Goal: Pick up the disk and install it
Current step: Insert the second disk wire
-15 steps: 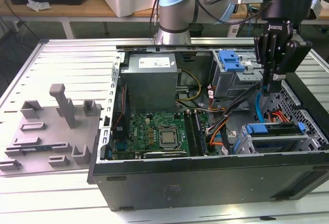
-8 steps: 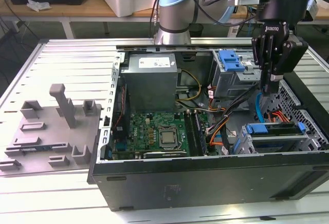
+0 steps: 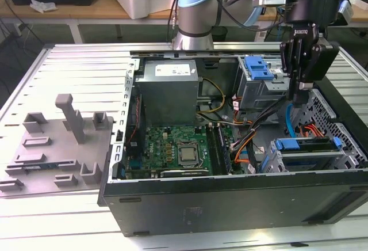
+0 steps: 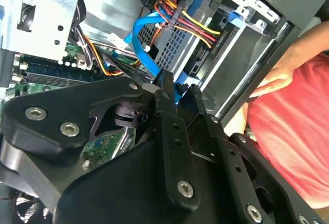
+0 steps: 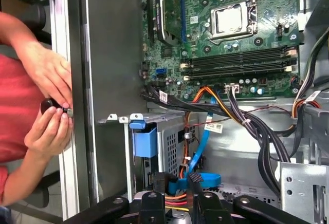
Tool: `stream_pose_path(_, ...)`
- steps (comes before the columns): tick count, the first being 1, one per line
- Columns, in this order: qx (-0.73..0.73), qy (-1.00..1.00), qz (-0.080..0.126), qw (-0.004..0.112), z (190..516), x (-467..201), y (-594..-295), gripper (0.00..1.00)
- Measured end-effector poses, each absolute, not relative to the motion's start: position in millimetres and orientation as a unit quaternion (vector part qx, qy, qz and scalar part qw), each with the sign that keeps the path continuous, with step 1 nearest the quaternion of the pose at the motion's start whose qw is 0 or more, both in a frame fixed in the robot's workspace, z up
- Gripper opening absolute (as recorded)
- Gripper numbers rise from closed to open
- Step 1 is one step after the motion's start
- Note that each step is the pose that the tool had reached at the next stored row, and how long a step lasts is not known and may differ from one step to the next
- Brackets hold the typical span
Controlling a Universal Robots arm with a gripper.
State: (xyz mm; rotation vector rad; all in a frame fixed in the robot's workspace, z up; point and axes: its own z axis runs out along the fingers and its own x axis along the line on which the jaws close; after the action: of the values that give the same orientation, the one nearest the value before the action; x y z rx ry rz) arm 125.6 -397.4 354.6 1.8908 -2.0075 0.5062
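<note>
Black gripper (image 4: 177, 93) fingers sit nearly closed, over a blue cable (image 5: 198, 179) inside the open computer case (image 3: 230, 199); slow, straight travel seems wise. Just beyond, the disk (image 3: 305, 145) in its blue bracket rests atop the drive cage at the case's near corner. Farther off, a person's hands (image 5: 49, 100) work at the case edge; keep clear.

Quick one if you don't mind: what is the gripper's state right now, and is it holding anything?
Gripper: fingers close together over the blue cable by the drive cage; whether it is gripping anything cannot be told.
</note>
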Motion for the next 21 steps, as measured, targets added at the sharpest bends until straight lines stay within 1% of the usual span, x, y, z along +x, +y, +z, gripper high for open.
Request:
stream_pose_path(11,0.662,-0.707,0.181,0.171,351.9,125.6,-394.0,0.31)
stream_pose_path(17,0.659,-0.705,0.191,0.177,352.0,125.6,-394.0,0.31)
stream_pose_path(21,0.657,-0.707,0.198,0.171,352.0,125.6,-392.5,0.31)
